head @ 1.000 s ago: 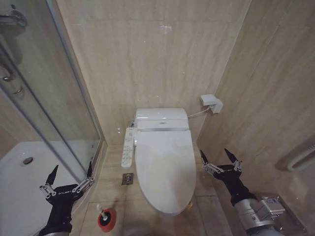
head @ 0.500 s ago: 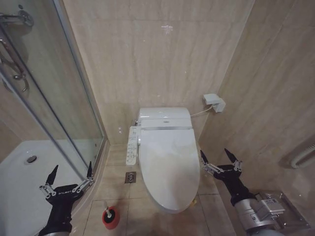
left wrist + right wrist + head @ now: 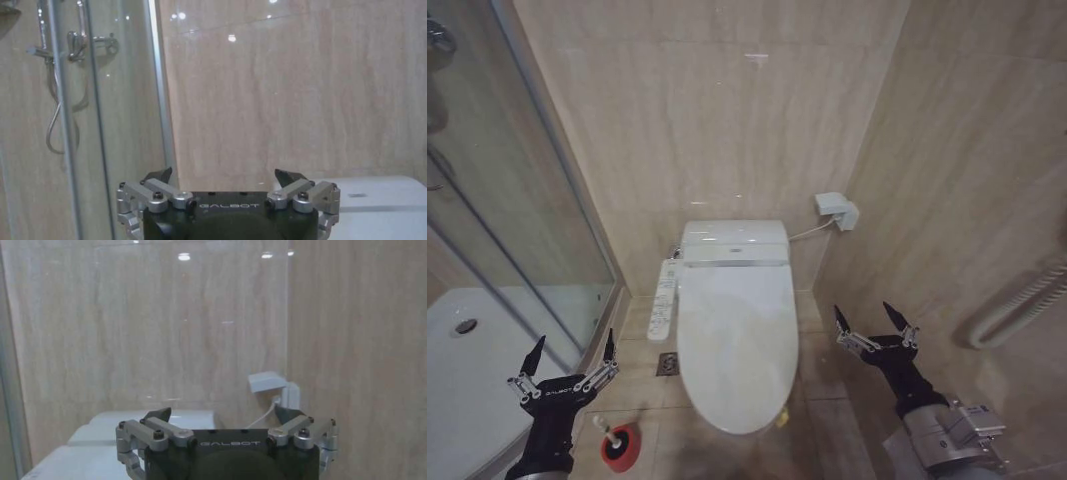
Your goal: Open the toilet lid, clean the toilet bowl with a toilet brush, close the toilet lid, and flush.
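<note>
The white toilet lid (image 3: pixel 735 340) lies shut over the toilet bowl (image 3: pixel 779 408), in the middle of the head view, with the long button panel (image 3: pixel 663 299) on its left side. The toilet brush (image 3: pixel 613 439) stands in its red cup holder (image 3: pixel 620 449) on the floor, left of the bowl's front. My left gripper (image 3: pixel 571 357) hangs open just above and left of the brush. My right gripper (image 3: pixel 874 322) is open to the right of the bowl, in the air. In the wrist views the left gripper (image 3: pixel 227 175) and the right gripper (image 3: pixel 227 412) both hold nothing.
A glass shower enclosure (image 3: pixel 517 220) with a white tray (image 3: pixel 467 350) fills the left. Tiled walls close in behind and on the right, with a white wall box (image 3: pixel 836 209) and a coiled hose (image 3: pixel 1017 300). A floor drain (image 3: pixel 668 363) lies left of the bowl.
The whole head view has shifted: the toilet and brush now sit further left in the picture. Both grippers hold the same place and stay open.
</note>
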Robot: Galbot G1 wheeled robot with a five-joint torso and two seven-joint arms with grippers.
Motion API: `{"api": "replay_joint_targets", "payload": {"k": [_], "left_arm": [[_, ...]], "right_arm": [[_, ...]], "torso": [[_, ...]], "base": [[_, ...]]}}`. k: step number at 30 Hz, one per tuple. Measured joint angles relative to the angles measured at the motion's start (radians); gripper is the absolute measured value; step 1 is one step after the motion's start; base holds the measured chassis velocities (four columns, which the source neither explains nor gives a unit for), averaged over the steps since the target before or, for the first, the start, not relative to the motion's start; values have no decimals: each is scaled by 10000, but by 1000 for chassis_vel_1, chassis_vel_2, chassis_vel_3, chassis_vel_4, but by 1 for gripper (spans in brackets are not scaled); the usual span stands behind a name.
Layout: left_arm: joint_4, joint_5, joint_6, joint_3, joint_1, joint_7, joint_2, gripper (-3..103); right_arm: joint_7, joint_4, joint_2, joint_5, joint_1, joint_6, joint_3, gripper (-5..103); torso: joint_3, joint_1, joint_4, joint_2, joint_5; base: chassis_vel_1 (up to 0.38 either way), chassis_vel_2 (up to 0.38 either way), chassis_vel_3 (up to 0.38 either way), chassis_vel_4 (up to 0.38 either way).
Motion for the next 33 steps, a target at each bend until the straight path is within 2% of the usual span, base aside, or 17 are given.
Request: {"api": "replay_joint_targets", "payload": {"k": [7, 33], "left_arm": [[1, 0, 0, -3, 0, 0, 4, 100], [0, 0, 0, -3, 0, -1, 4, 100]], "right_arm": [[-2, 1, 3, 0, 0, 0, -4, 100], [-2, 1, 3, 1, 0, 0, -4, 100]], "torso": [[-2, 0, -1, 1, -13], [-2, 0, -1, 2, -8]], "base": [[-8, -9, 5, 3], [10, 11, -8, -9]]}}
